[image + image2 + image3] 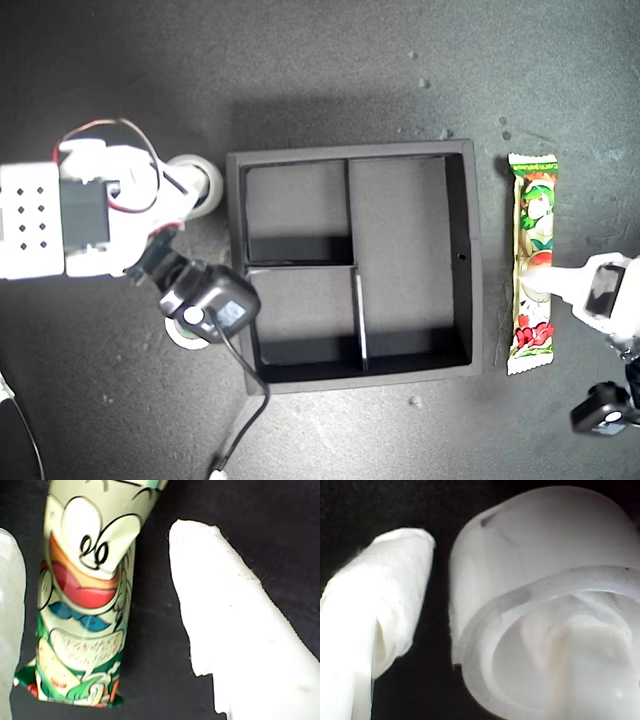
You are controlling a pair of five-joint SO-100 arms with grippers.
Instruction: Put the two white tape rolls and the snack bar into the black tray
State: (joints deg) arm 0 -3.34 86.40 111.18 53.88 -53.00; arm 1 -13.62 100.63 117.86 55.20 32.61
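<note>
The snack bar is lying on the desk right of the black tray in the exterior view, your first tool standing wide around it. Your second tool is straddling a tape roll's wall, lower left; the other roll sits above. The slick packet could be slipping or catching the tray wall.

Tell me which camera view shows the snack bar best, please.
The exterior view: the snack bar shows at full length, beside the black tray. The first wrist view shows only part of its printed wrapper, close up. The second wrist view does not show it.
</note>
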